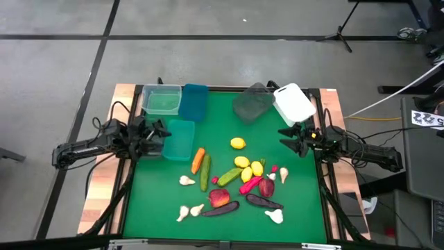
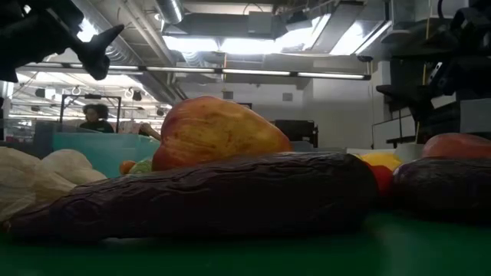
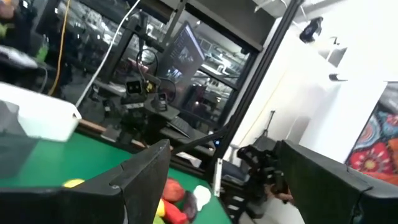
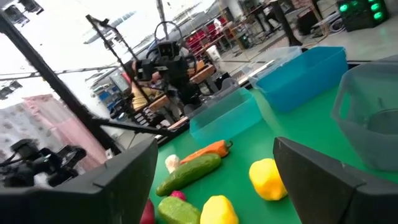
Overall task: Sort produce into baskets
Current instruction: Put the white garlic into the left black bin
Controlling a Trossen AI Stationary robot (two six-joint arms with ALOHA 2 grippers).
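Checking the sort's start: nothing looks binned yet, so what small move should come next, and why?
Probably the right gripper should dip toward the lone lemon. Its jaws are open and empty, that lemon lies apart from the pile and near the gripper, and the baskets, such as the grey one, look empty.

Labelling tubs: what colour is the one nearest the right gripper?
White, clearest in the high view.

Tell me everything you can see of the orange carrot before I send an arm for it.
The orange carrot is a slim, tapered toy piece, plastic by the look of it, with a small green stub at one end that shows in the right wrist view. It lies flat on the green mat, slightly slanted, just right of the teal basket. A green cucumber lies right beside it; whether they touch cannot be told. No gripper is near it.
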